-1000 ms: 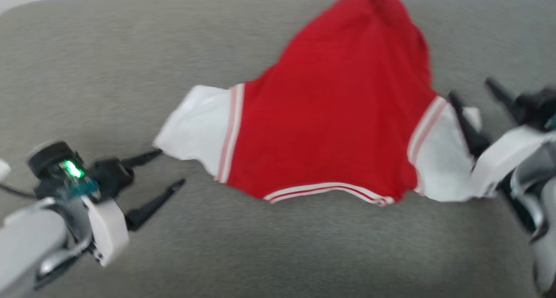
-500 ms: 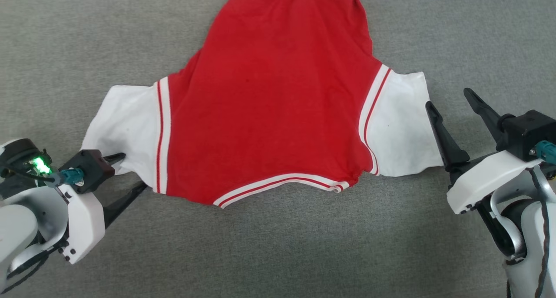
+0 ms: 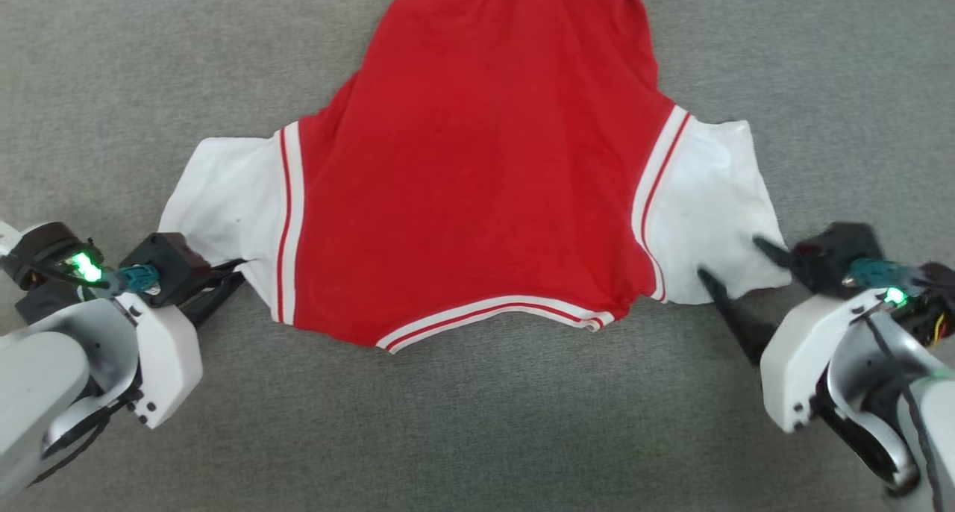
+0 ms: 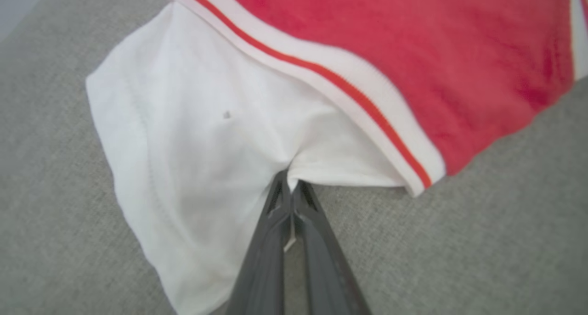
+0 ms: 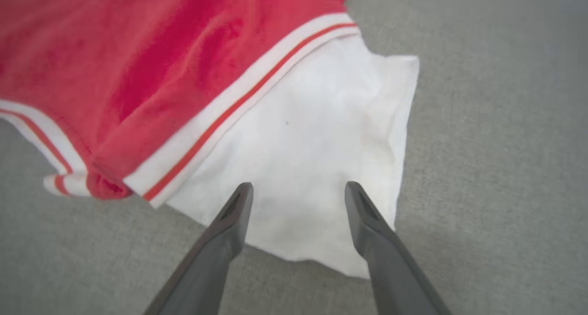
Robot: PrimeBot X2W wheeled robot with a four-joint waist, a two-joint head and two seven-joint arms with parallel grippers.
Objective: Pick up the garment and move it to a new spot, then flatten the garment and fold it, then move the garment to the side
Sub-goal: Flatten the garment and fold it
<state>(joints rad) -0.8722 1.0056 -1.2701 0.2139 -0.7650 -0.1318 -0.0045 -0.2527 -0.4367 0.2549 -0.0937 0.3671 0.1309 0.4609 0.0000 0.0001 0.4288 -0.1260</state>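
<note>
Whereas the left gripper (image 3: pixel 230 272) stood open half a second ago, its fingers are now shut on the near edge of the left sleeve (image 3: pixel 224 191), the white cloth puckering at the tips. The right gripper (image 3: pixel 730 257) has come in over the near corner of the right sleeve (image 3: pixel 709 198), fingers spread either side of it, nothing pinched yet; so, by my reading, one corner is secured and the other pinch is due before any lift or stretch. The garment (image 3: pixel 477 161) lies on the grey surface (image 3: pixel 477 422), striped edge (image 3: pixel 492 314) nearest the robot, sleeves out left and right; its sleeve line runs crosswise; its red body tapers away from the robot, past the head view's top.
</note>
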